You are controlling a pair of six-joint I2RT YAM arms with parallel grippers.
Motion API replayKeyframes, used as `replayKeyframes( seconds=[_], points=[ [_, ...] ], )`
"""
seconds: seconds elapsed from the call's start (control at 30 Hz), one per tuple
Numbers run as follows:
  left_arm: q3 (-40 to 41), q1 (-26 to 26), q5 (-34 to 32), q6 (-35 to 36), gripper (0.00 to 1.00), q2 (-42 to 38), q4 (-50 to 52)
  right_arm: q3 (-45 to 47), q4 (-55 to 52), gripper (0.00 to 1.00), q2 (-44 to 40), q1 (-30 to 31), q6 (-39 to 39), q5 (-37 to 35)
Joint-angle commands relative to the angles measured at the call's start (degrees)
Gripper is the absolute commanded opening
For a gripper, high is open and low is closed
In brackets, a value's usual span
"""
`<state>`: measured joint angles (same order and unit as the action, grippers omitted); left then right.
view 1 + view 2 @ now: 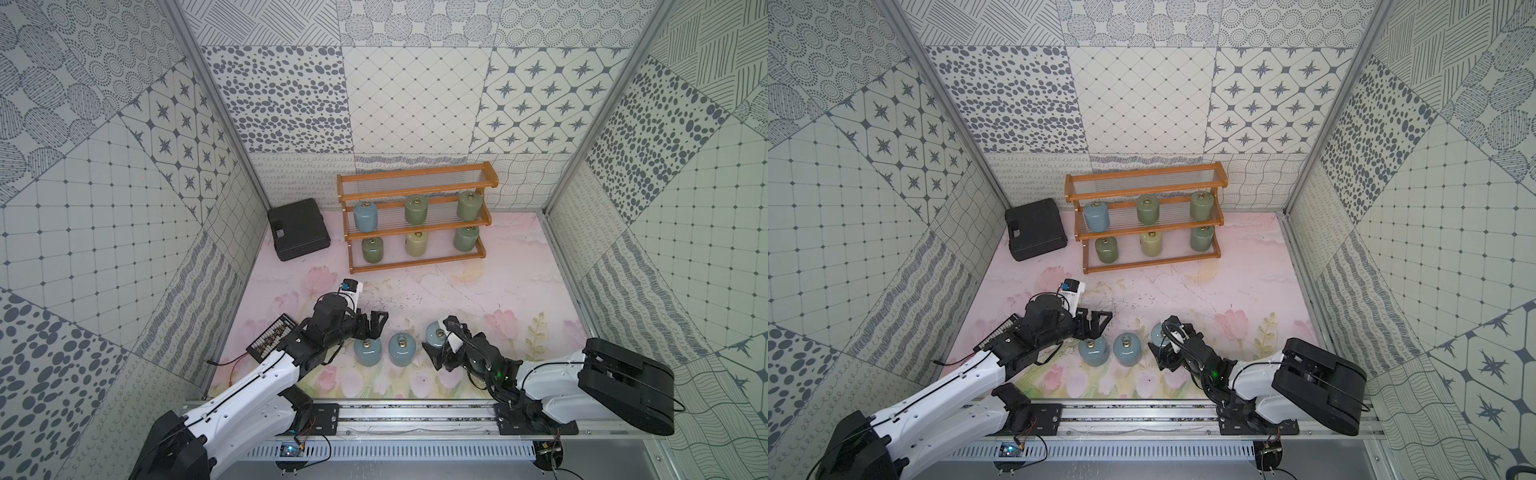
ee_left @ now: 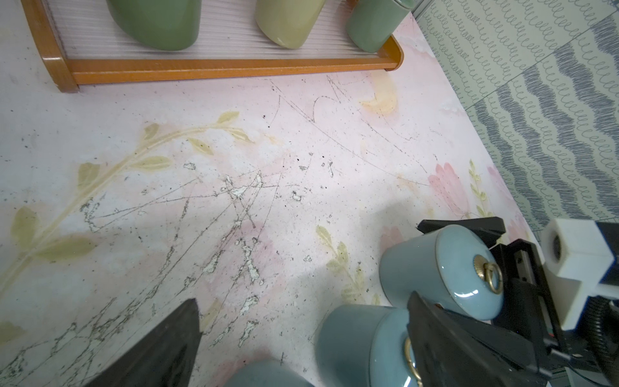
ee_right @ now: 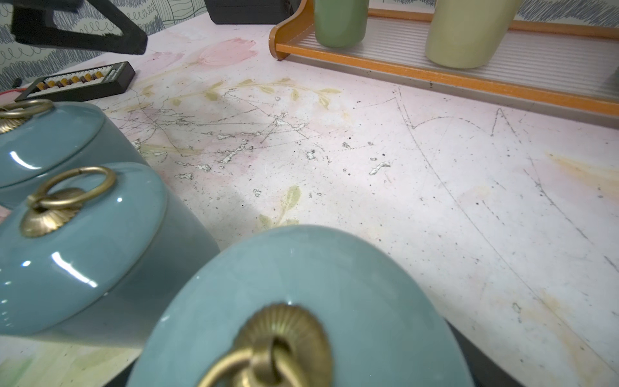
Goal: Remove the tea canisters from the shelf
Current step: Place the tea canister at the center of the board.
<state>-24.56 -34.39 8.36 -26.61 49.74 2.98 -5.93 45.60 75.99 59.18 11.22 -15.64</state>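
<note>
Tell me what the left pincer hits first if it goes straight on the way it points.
Probably nothing near: bare table lies ahead of the left pincer. Farther along, the table top itself looks first in line, short of the shelf.

Pink floral surface [image 1: 519,291], as you see it in both top views. The wooden shelf [image 1: 415,262] stands on it near the back wall. A black case [image 1: 297,235] lies just left of the shelf. Three blue-grey canisters [image 1: 368,352] [image 1: 402,350] [image 1: 436,334] stand in a row well in front of the shelf, and a small black bead device [image 1: 272,337] lies in front of it, further left. The shelf's middle tier bears a blue-grey jar [image 1: 365,216] and two green jars [image 1: 416,210] [image 1: 470,205]. Its bottom tier bears a pale yellow-green jar [image 1: 417,243] between two more green ones [image 1: 372,250] [image 1: 466,239].
</note>
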Motion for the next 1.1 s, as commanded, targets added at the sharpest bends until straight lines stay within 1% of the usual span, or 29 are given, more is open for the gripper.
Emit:
replayKeyframes(
  seconds=[0.0, 0.23, 0.4, 0.47, 0.73, 1.07],
  points=[
    [0.46, -0.15, -0.54, -0.20, 1.00, -0.17, -1.11, 0.56, 0.94, 0.96, -1.64, 0.32, 0.56, -1.26],
    [0.82, -0.07, -0.77, -0.16, 1.00, -0.21, -1.19, 0.10, -1.86, 0.97, -3.33, 0.93, 1.08, -1.59],
    [1.02, -0.13, -1.04, 0.00, 1.00, -0.27, -1.09, -0.04, -4.63, 0.95, -4.83, 1.71, 1.77, -2.10],
    [1.24, -0.11, -1.10, -0.02, 1.00, -0.26, -1.15, 0.02, -5.23, 0.93, -5.29, 2.58, 1.97, -2.24],
    [1.57, -0.15, -1.17, 0.12, 1.00, -0.41, -1.35, 0.00, -7.88, 0.92, -6.18, 6.87, 3.32, -5.23],
    [1.62, -0.13, -1.26, 0.28, 1.00, -0.50, -1.26, 0.59, -9.70, 0.92, -7.19, 8.94, 5.18, -8.33]
  ],
)
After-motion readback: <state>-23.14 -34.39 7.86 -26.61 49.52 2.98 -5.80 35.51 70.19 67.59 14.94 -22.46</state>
